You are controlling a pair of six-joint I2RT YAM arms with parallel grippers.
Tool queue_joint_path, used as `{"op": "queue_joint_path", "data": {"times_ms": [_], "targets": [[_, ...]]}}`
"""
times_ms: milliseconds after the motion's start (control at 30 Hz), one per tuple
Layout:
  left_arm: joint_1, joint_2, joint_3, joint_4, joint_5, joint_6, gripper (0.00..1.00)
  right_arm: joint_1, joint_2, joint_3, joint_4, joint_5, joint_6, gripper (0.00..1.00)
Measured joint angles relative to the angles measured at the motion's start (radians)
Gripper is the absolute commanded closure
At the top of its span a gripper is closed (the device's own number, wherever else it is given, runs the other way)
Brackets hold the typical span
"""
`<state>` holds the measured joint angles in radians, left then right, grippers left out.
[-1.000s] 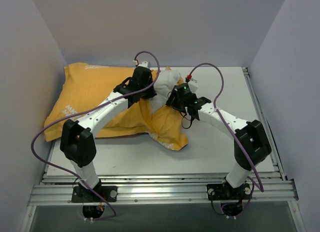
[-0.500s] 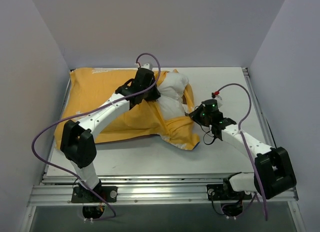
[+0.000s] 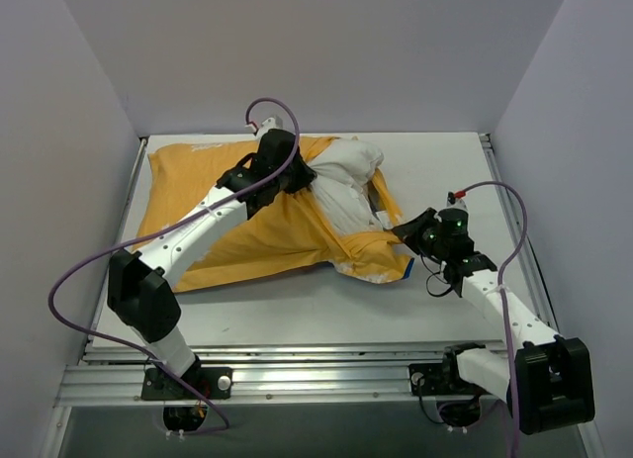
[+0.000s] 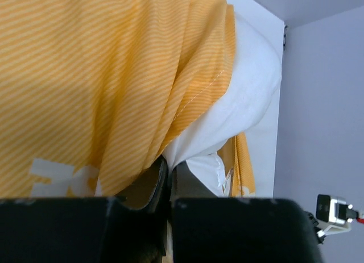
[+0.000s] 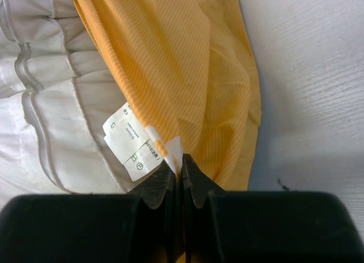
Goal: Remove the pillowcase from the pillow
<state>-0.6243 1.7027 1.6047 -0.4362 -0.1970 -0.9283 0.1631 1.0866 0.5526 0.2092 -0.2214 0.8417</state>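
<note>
Right claw [image 5: 182, 161] clamped on pillowcase [image 3: 297, 229] hem, beside white tag [image 5: 133, 143]. Left claw [image 4: 169, 169] closed where pillowcase meets pillow [image 3: 346, 176]; pinched layer unclear.

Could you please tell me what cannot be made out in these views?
- Underside of the pillowcase: top view, it faces the table.
- Most of the pillow: top view, covered by the pillowcase and the left arm.
- Print on the label: right wrist view, too small.
- What the left gripper pinches: left wrist view, folds cover its tips.
</note>
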Motion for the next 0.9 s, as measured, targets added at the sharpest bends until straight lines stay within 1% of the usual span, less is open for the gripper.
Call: {"op": "queue_joint_path", "data": {"times_ms": [167, 333, 433, 567, 700, 733, 833, 867, 900], "targets": [[0.000, -0.054, -0.014, -0.002, -0.058, -0.060, 0.98, -0.008, -0.022, -0.032, 0.044, -0.038, -0.006, 1.00], [0.000, -0.063, -0.014, -0.002, -0.089, -0.064, 0.98, -0.034, -0.071, -0.048, 0.058, -0.075, -0.019, 1.00], [0.000, -0.064, -0.015, 0.008, -0.108, -0.065, 0.98, -0.058, -0.113, -0.059, 0.061, -0.129, -0.044, 1.00], [-0.002, -0.090, -0.071, 0.117, -0.125, -0.020, 0.98, -0.079, -0.182, -0.064, 0.077, -0.227, -0.097, 1.00], [-0.034, -0.112, -0.117, 0.227, -0.135, 0.089, 0.98, -0.113, -0.197, -0.035, 0.050, -0.289, -0.153, 1.00], [-0.047, -0.119, -0.133, 0.248, -0.135, 0.112, 0.97, -0.117, -0.193, -0.023, 0.039, -0.296, -0.163, 1.00], [-0.091, -0.140, -0.193, 0.302, -0.121, 0.177, 0.90, -0.123, -0.169, 0.008, 0.020, -0.311, -0.178, 1.00], [-0.103, -0.146, -0.215, 0.313, -0.105, 0.196, 0.83, -0.124, -0.157, 0.015, 0.019, -0.317, -0.179, 1.00], [-0.114, -0.151, -0.233, 0.317, -0.084, 0.222, 0.80, -0.123, -0.145, 0.019, 0.019, -0.321, -0.178, 1.00]]}}
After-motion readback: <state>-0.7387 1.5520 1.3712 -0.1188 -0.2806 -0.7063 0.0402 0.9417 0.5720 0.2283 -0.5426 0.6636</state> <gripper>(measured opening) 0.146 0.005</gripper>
